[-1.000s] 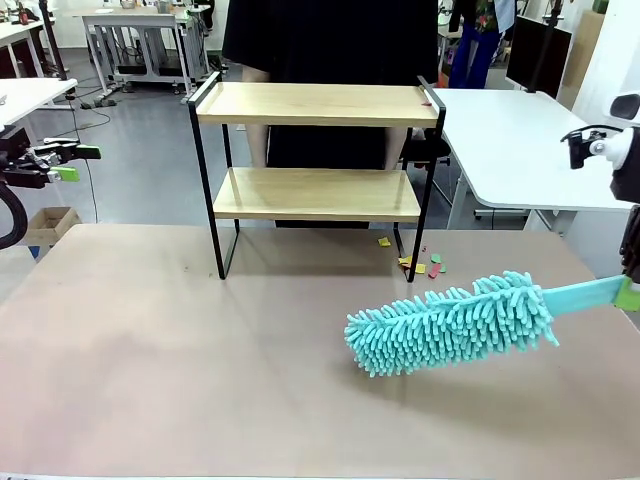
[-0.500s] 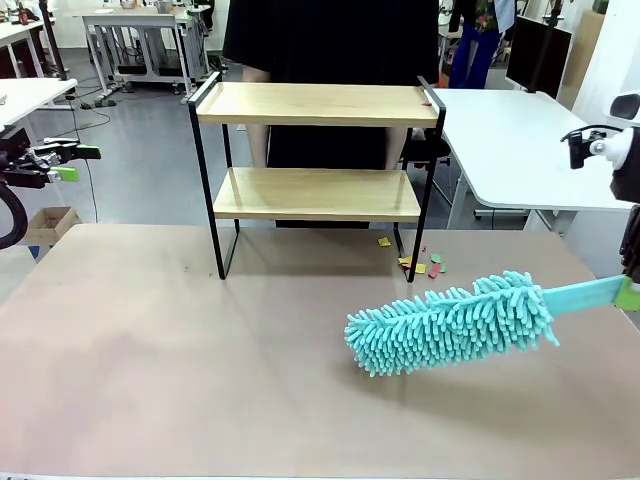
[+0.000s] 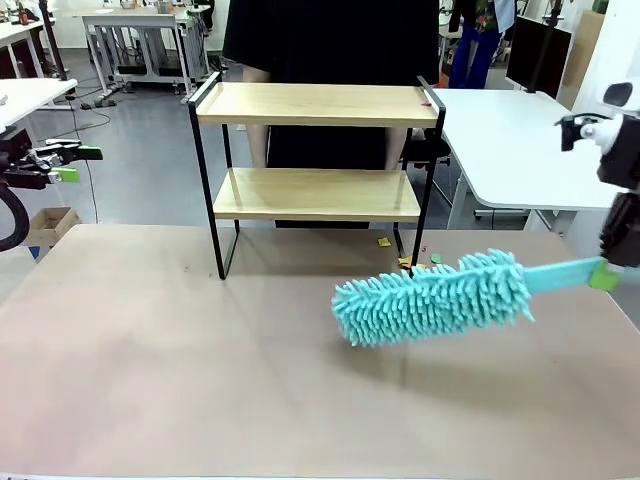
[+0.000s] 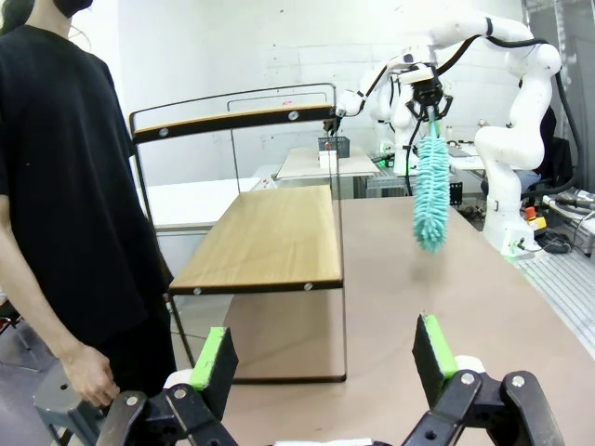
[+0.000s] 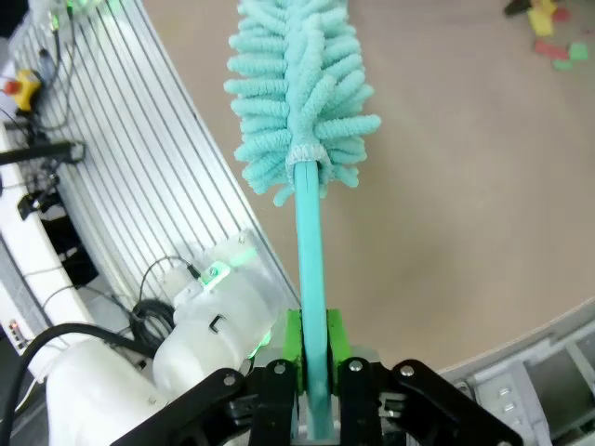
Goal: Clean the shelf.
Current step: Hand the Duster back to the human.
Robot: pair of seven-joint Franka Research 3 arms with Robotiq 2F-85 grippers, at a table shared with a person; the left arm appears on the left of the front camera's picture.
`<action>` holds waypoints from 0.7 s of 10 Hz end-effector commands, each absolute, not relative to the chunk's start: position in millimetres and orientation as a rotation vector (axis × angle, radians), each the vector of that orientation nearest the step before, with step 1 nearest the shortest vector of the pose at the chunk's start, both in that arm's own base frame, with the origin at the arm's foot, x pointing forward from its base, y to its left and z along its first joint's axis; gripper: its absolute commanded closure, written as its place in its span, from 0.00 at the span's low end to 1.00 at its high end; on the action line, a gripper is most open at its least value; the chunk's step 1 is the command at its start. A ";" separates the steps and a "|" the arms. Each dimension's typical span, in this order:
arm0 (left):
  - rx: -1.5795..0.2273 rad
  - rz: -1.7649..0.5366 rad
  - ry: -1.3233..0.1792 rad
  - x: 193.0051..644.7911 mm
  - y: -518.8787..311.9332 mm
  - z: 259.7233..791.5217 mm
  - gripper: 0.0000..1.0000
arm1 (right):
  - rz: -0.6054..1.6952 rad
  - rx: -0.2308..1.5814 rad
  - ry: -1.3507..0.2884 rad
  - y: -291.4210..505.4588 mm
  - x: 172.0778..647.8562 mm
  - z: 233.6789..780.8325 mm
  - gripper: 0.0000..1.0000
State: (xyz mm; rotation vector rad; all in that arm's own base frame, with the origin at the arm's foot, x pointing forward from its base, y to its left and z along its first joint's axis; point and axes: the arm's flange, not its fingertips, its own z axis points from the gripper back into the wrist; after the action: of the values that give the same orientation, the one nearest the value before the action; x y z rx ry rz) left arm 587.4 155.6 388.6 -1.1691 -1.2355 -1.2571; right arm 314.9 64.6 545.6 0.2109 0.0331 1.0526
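Both arms are glossy white with rounded joints and black cables looped along them. Grippers are black linkage fingers with silver screws and bright green pads: left gripper (image 4: 323, 358), right gripper (image 5: 311, 358). The person (image 4: 70, 195) next to the shelf (image 3: 315, 165) wears a short-sleeved black tee.

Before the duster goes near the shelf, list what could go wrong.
1. The right gripper pinches only the far end of the duster handle, so pressing the head on a board could lever it loose.
2. The shelf looks light on thin legs; a sideways sweep might shove or tip it.
3. Coloured scraps lie by its right leg, and one sits on the top board's right end; sweeping may scatter them towards the person standing close behind.
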 end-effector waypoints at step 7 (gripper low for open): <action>-1.047 -1.136 -1.259 435.5 31.9 395.3 0.00 | 1.328 0.461 -0.396 22.7 388.8 528.9 0.87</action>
State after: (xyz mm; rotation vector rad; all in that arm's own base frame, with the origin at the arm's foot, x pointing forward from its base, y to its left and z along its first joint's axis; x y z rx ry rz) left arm 444.4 40.5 387.3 -1.0720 -1.2275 -1.1828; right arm 379.0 30.7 534.9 0.3970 -0.3234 1.2350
